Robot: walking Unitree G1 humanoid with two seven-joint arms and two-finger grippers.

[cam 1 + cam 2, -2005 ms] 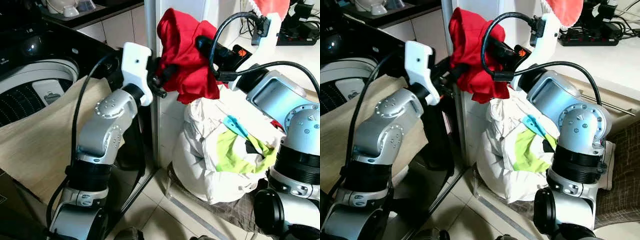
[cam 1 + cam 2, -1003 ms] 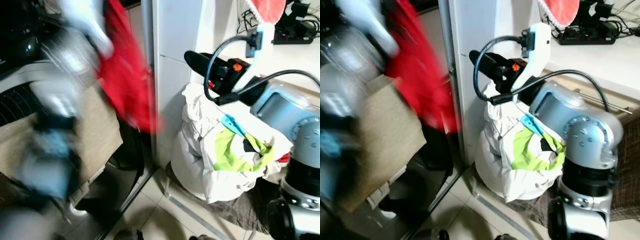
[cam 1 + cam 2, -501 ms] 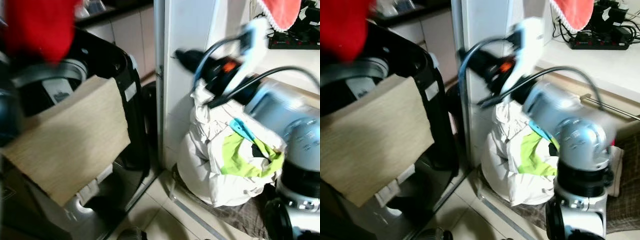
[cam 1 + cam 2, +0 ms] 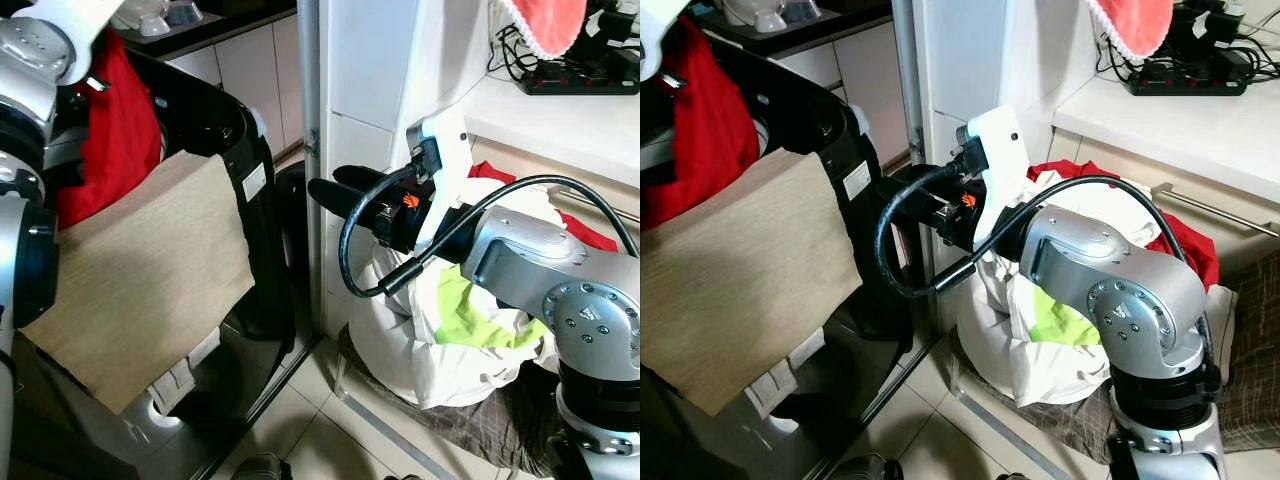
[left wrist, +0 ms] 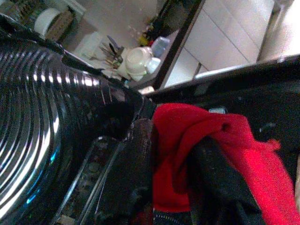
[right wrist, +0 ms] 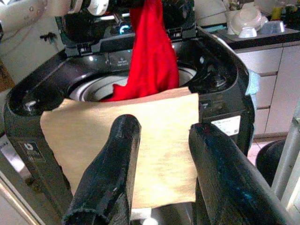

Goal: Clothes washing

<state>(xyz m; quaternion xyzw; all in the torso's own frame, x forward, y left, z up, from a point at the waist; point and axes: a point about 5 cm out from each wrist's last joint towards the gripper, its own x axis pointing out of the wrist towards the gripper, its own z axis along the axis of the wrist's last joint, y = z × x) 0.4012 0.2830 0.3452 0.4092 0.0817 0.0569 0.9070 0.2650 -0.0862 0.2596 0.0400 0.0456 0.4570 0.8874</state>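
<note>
Up at ten o'clock, my left gripper (image 5: 176, 187) is clamped on the bright red cloth garment (image 4: 112, 130), which hangs down into the open mouth of the black top-loading washing machine (image 4: 215, 120). From my left wrist I see both black fingers (image 5: 136, 173) pressed against the red fabric. A tan woven cloth (image 4: 140, 275) drapes over the machine's front edge, just below the garment. My right gripper (image 6: 159, 154) reaches toward nine o'clock from the middle of my view, its two fingers spread apart and holding nothing, aimed at the washer. Below my right arm, at five o'clock, sits the white laundry bag (image 4: 420, 345) with lime-green clothing (image 4: 470, 315) and more red fabric (image 4: 1185, 250) showing.
</note>
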